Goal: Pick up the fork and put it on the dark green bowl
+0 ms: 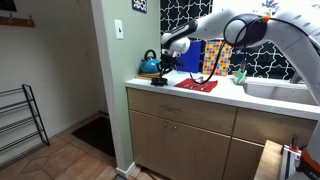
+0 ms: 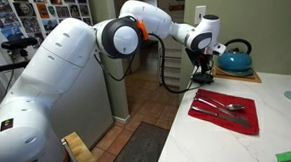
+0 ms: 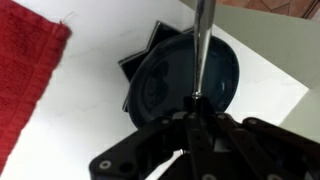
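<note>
The gripper (image 3: pixel 195 112) has its jaws closed tight on the handle of the fork (image 3: pixel 201 45), which hangs straight above the dark green bowl (image 3: pixel 165 85). Whether the fork's tip touches the bowl cannot be told. The bowl sits on the white counter (image 3: pixel 90 120), with the red cloth (image 3: pixel 25 70) beside it. In an exterior view, the teal kettle (image 2: pixel 235 60) stands just beyond the gripper.

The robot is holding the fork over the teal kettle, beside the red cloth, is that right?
Not quite: the end effector holds the fork over the dark green bowl, not the teal kettle, beside the red cloth. The wrist view shows it.
</note>
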Robot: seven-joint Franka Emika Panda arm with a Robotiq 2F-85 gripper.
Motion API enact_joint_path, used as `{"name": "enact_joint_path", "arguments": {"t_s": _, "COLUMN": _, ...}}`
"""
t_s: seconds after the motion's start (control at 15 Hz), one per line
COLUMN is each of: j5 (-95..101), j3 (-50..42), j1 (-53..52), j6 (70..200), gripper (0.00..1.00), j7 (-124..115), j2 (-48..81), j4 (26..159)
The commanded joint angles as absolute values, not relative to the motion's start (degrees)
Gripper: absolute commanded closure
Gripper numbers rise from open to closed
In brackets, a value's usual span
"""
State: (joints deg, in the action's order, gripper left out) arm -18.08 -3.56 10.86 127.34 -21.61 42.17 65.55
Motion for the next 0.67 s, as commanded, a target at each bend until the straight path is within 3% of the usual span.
{"name": "enact_joint_path", "arguments": {"t_s": 0.0, "j5": -17.10, "j3": -3.43, "j1": 11.51, "j6": 122.00, "gripper": 0.98, "j7": -20.71, "j2": 45.82, "j4": 59.19}}
{"name": "enact_joint_path", "arguments": {"t_s": 0.6, "j5": -15.92, "j3": -3.38, "j1": 11.73, "j6": 116.57, "gripper": 0.98, "j7": -19.05, "j2": 50.71, "j4": 52.09}}
